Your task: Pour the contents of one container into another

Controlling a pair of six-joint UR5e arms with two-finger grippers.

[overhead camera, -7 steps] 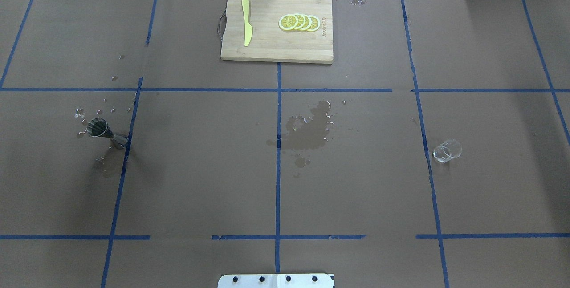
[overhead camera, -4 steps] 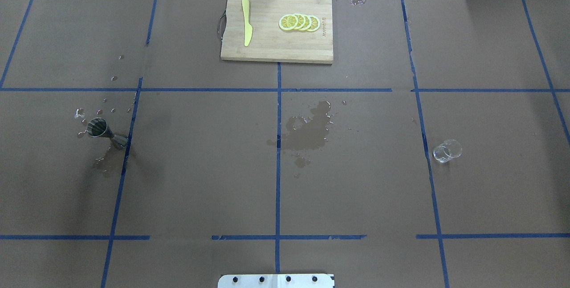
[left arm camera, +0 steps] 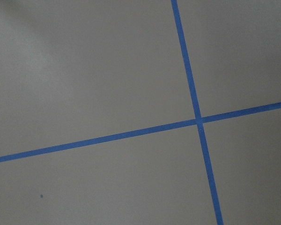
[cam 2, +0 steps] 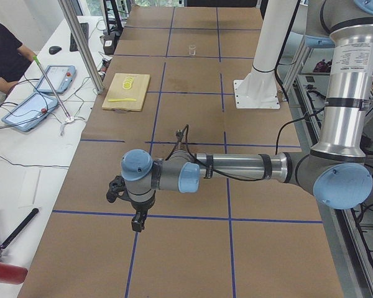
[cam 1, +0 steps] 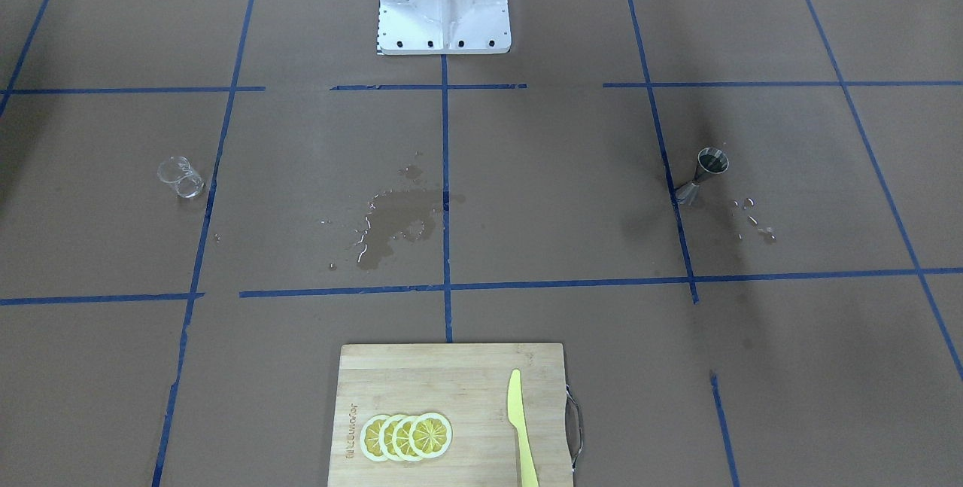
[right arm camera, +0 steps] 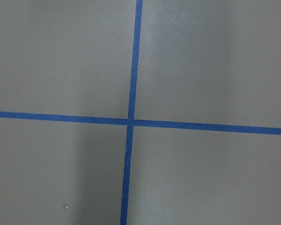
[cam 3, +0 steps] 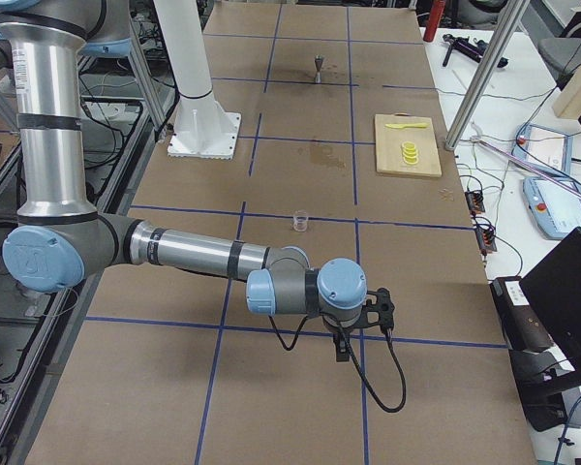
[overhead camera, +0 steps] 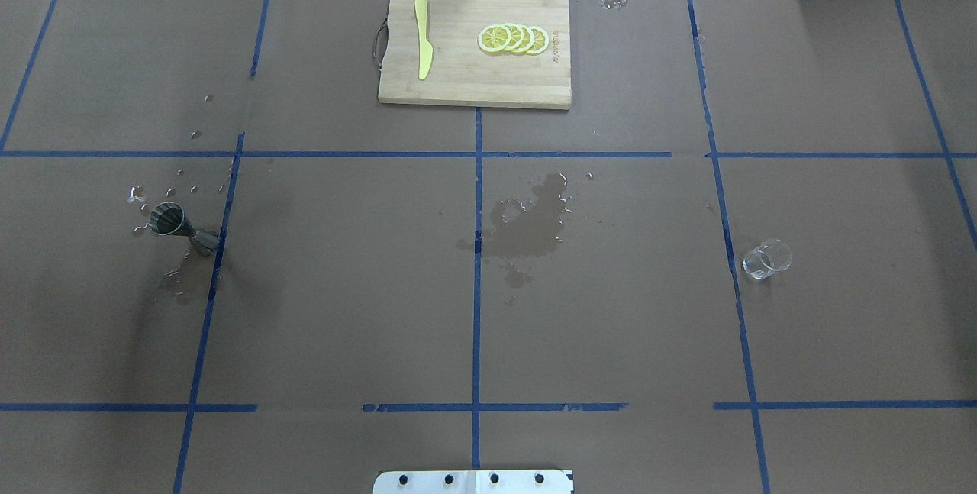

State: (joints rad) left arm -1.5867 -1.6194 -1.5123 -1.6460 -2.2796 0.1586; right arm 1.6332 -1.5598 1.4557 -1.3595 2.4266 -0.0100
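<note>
Left claw [cam 2: 138, 225] and right claw [cam 3: 341, 351] hung over the desk [overhead camera: 343, 288]; open or closed, I couldn't tell. Metal cup [overhead camera: 169, 221] and glass [overhead camera: 766, 258] stayed put.

Brown table paper [overhead camera: 611, 326] gridded with blue tape [overhead camera: 476, 326]; yellow knife [overhead camera: 422, 40], silver jigger [overhead camera: 169, 221], clear glass [overhead camera: 766, 259].

Your left wrist camera looks down on the brown paper of the counter [left arm camera: 84, 70]. One blue tape strip [left arm camera: 93, 140] runs from the left edge, rising slightly, to the right edge. A second strip [left arm camera: 187, 70] runs from top to bottom and crosses it right of centre. A tiny dark speck [left arm camera: 41, 196], perhaps a stain, sits at lower left.
</note>
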